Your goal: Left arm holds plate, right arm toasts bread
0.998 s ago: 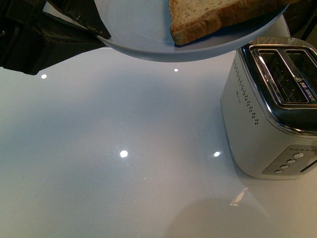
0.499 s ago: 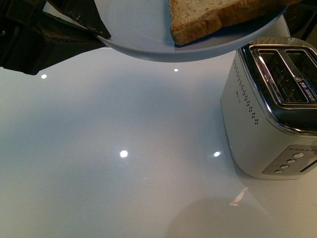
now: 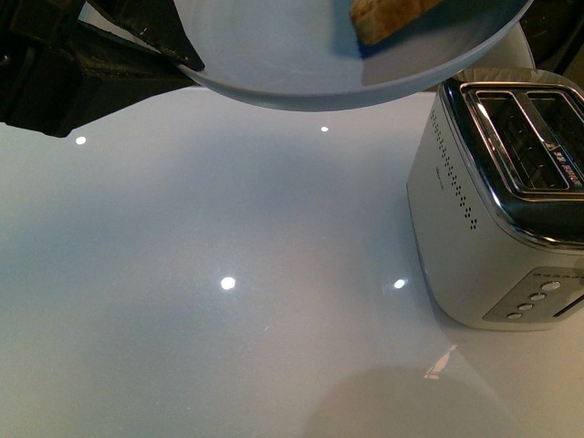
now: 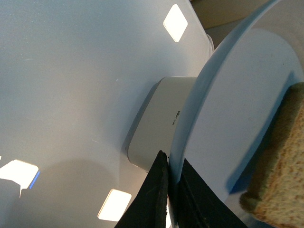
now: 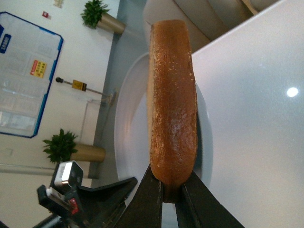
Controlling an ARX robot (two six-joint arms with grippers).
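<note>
The right claw (image 5: 169, 184), two dark angular fingers, is pinched on one end of the bread (image 5: 171, 104), a light tan slice with a glossy brown crust. The slice stands on edge, its crust turned to the right wrist camera. It sits over the plate (image 5: 129, 123), a round, shallow, pale blue-grey dish with a low rim. In the front view only a corner of the bread (image 3: 388, 16) shows at the top edge, a little right of the plate's middle, with a blue shadow under it. Whether the slice touches the plate cannot be told.

The left claw (image 4: 173, 164), black with dark angular fingers, is clamped on the plate's rim (image 4: 190, 142), one finger on each face. In that view the bread (image 4: 280, 171) lies over the middle of the dish. From the front, the left claw (image 3: 137, 36) comes in from the upper left and holds the plate in the air above the glossy white tabletop (image 3: 182, 274).

Just below and to the right of the plate stands a silver two-slot toaster (image 3: 493, 210), upright on the tabletop.
</note>
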